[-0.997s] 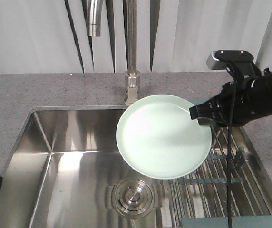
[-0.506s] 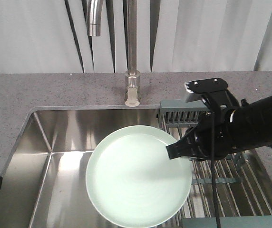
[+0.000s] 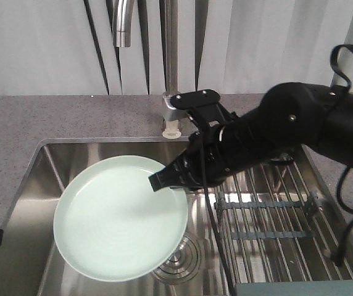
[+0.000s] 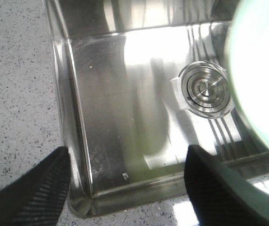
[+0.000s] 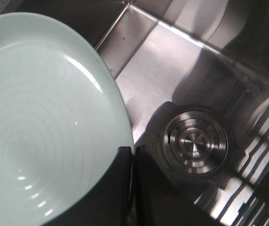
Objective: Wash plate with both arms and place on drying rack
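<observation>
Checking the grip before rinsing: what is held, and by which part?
The right gripper clamps the plate by its rim; the left gripper holds nothing.

No writing, brand, number or sign can be read in any view. The plate (image 3: 118,222) is plain, and the right arm (image 3: 287,126), the sink (image 3: 44,179) and the counter (image 3: 41,117) show no legible marks.
</observation>
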You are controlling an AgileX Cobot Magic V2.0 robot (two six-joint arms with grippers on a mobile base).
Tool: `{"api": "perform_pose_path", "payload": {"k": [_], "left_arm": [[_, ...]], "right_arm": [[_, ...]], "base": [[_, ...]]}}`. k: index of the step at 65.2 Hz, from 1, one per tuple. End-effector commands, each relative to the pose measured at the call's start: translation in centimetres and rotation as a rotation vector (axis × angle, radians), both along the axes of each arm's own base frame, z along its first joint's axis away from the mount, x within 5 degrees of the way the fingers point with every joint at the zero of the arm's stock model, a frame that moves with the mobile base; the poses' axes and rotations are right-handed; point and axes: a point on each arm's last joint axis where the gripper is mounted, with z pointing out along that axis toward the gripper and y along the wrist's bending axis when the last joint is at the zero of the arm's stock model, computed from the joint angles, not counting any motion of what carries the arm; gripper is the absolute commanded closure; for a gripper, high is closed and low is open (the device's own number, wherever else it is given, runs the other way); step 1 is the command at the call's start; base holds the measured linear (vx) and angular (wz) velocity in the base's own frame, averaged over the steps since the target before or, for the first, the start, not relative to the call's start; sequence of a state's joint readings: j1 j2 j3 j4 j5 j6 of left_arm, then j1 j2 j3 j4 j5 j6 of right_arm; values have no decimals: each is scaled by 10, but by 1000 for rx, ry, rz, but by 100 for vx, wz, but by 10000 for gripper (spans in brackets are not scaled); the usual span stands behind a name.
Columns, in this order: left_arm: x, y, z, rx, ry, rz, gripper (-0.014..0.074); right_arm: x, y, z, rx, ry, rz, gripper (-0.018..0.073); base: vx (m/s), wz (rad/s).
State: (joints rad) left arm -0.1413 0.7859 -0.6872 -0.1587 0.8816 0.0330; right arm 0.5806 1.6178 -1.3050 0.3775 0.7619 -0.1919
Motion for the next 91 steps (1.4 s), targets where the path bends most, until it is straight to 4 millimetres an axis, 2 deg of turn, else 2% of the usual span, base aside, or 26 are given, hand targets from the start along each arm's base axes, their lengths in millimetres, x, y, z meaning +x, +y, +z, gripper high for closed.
{"api": "perform_pose_path", "payload": {"k": [1, 13, 22, 34, 45, 58, 78, 91], "left_arm": [[3, -1, 11, -31, -73, 13, 108], [3, -1, 11, -31, -73, 13, 108], [3, -1, 11, -31, -73, 13, 108], [3, -1, 11, -31, -73, 13, 108], [3, -1, 11, -31, -73, 13, 108], [3, -1, 11, -31, -73, 13, 108], [3, -1, 11, -31, -73, 13, 108], [3, -1, 11, -31, -73, 13, 108]], "right_arm": [[16, 7, 28, 45, -99, -12, 566], [49, 14, 38, 26, -134, -16, 566], [74, 7, 44, 29, -147, -53, 566], [97, -23, 55, 45, -170, -151, 566], [103, -58, 56, 3, -138, -227, 566], [85, -94, 52, -5, -148, -311, 566], [37, -148, 47, -57, -144, -421, 566], [14, -175, 42, -123, -144, -483, 566]], "base": [[0, 0], [0, 0], [0, 0], [0, 0], [0, 0], [0, 0], [0, 0], [0, 0]]}}
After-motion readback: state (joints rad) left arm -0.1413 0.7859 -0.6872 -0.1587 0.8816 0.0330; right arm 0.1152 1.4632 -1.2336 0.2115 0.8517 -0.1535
